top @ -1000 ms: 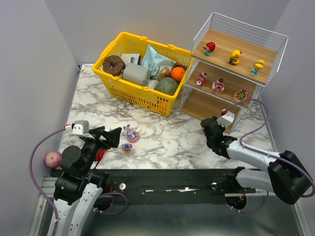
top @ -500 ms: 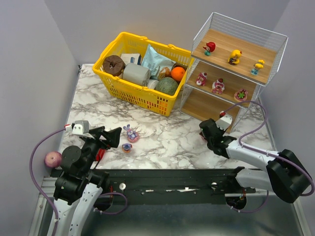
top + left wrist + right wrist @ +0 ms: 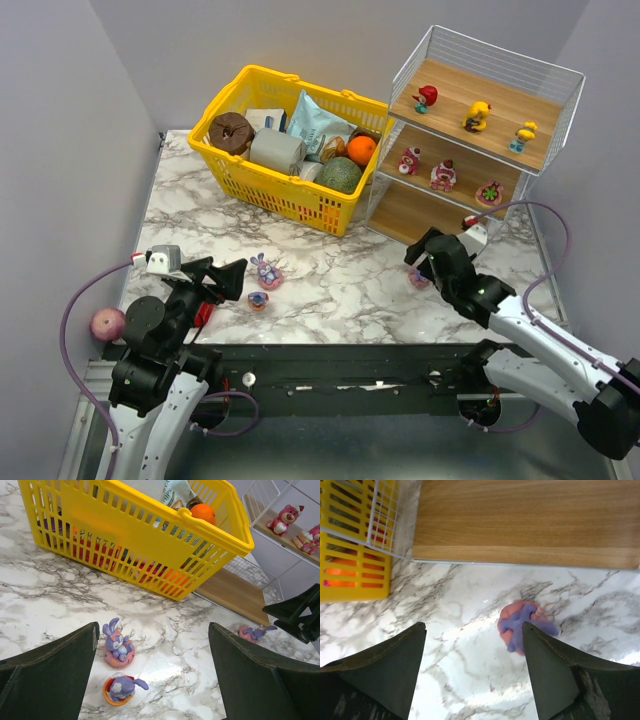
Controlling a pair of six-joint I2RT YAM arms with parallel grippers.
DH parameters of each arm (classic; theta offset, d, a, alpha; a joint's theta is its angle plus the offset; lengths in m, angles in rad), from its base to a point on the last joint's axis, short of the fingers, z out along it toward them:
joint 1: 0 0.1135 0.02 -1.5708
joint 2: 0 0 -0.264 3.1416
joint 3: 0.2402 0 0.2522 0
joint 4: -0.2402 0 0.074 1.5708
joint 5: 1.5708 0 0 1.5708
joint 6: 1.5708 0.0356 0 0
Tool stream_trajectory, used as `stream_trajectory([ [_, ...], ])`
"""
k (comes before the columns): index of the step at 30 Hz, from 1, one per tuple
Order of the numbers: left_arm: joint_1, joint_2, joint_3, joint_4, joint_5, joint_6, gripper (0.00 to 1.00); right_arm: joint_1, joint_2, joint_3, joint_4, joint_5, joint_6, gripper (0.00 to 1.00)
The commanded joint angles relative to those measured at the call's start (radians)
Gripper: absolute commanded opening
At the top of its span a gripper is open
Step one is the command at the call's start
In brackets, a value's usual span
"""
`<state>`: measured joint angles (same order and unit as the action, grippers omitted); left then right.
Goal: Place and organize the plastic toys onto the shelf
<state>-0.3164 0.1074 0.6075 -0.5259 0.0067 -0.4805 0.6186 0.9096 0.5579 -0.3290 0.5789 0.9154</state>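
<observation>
The shelf [image 3: 415,215] stands at the back right. Three plastic toys sit on its top board [image 3: 478,115] and three on its middle board [image 3: 443,174]; its bottom board [image 3: 520,520] is bare. A pink and purple toy [image 3: 520,627] lies on the marble just in front of that board, beside the right fingertip of my open right gripper [image 3: 474,630]. It also shows below the gripper in the top view [image 3: 420,278]. My left gripper [image 3: 152,630] hangs open above the table. Two bunny toys lie near its left finger: one on a pink ring [image 3: 117,647], one in an orange cup [image 3: 120,687].
A yellow basket [image 3: 290,190] full of groceries stands at the back middle, close to the shelf's left side. A pink ball [image 3: 107,323] lies beside the left arm, off the marble top's left edge.
My right gripper has opened wide and shifted slightly right and up. The pink and purple toy now lies free on the marble in front of the shelf. The left arm has not moved.
</observation>
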Motion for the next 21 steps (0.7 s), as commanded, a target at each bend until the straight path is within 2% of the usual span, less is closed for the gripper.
stream_trajectory([
  [1,-0.003,-0.014,0.0,-0.006,-0.014,-0.004,0.99,-0.002,-0.057,-0.007,-0.146,-0.063,0.074,0.83],
  [8,-0.003,-0.012,0.0,-0.011,-0.016,-0.004,0.99,-0.002,-0.081,-0.039,-0.239,-0.042,0.244,0.72],
  [13,-0.003,-0.009,0.001,-0.01,-0.016,-0.004,0.99,-0.003,-0.126,-0.046,-0.275,-0.027,0.284,0.62],
  [21,-0.003,-0.012,0.001,-0.011,-0.017,-0.004,0.99,-0.003,-0.091,-0.041,-0.283,0.044,0.382,0.52],
])
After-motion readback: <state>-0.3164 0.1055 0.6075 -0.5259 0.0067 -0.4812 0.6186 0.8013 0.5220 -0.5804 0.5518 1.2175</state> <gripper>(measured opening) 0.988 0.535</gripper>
